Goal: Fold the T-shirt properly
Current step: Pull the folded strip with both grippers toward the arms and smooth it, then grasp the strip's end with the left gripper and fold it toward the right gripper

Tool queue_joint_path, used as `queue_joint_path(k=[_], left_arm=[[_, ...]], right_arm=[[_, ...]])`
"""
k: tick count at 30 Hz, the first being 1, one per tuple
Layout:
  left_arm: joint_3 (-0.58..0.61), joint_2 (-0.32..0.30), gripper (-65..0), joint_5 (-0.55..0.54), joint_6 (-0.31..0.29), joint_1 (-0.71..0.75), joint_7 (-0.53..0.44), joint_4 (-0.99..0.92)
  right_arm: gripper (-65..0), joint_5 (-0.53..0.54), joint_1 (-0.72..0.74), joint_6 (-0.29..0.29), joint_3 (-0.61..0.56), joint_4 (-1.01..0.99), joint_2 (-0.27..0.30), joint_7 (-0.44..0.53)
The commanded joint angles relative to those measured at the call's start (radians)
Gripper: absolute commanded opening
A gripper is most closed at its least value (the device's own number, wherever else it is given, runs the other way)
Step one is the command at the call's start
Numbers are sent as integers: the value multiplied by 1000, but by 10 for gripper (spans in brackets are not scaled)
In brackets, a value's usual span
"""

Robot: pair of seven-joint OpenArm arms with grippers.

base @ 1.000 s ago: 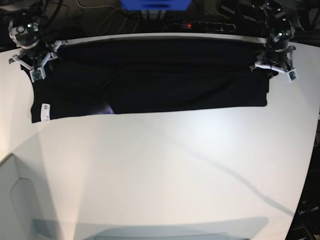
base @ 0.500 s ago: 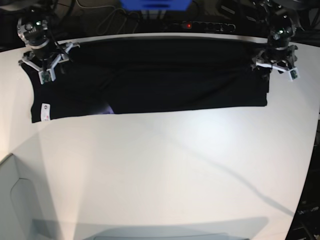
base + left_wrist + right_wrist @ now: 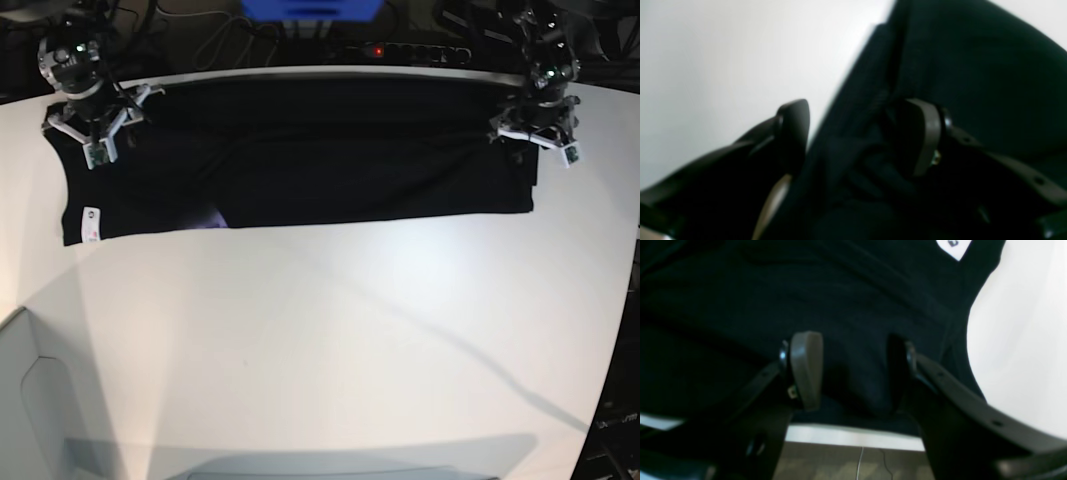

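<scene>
The black T-shirt [image 3: 300, 150] lies flat in a wide band along the far edge of the white table [image 3: 350, 350], with a white tag [image 3: 90, 222] at its near left corner. My right gripper [image 3: 97, 140] hovers over the shirt's left end. In the right wrist view, that gripper [image 3: 853, 373] is open, with black cloth [image 3: 857, 306] under the gap. My left gripper [image 3: 535, 135] is over the shirt's right end. In the left wrist view, it [image 3: 858, 133] is open and straddles the rumpled shirt edge [image 3: 853, 110].
Behind the table's far edge sit a power strip with a red light [image 3: 375, 50], a blue object [image 3: 310, 8] and cables. A grey panel [image 3: 30, 400] stands at the near left corner. A sliver of purple print [image 3: 215, 220] shows at the shirt's near edge.
The left gripper's jaws have opened off the shirt's right end, and that arm has shifted slightly inward. The right arm has moved a little rightward over the left end. The shirt lies much as before.
</scene>
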Motion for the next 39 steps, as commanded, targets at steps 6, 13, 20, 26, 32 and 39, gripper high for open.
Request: queue_joint_path(k=[6,13,20,26,32,39], left_arm=[[30,-5,-290,-6,-1,8,4,10],[21,-5,-557,-5,-1,8,4,10],[-30,-4,-649,-5,-1,6,4,64],[-53,-2,-649,-5,-1,28,8,220],[22,88,-649,6,-1,54,12,346],[234,154,-649,7,7,80,6,346]], right_arm=[[-336,6,0,3,5,14,9,18],[-336,6,1,3,6,-21,10,18],[-335,6,30,3,8,-91,10,27],[-335,4,52,3,11,-125,16,27],[-335,4,61,3,5,-124,12,24],[-335,4,61,3,5,-124,12,27]])
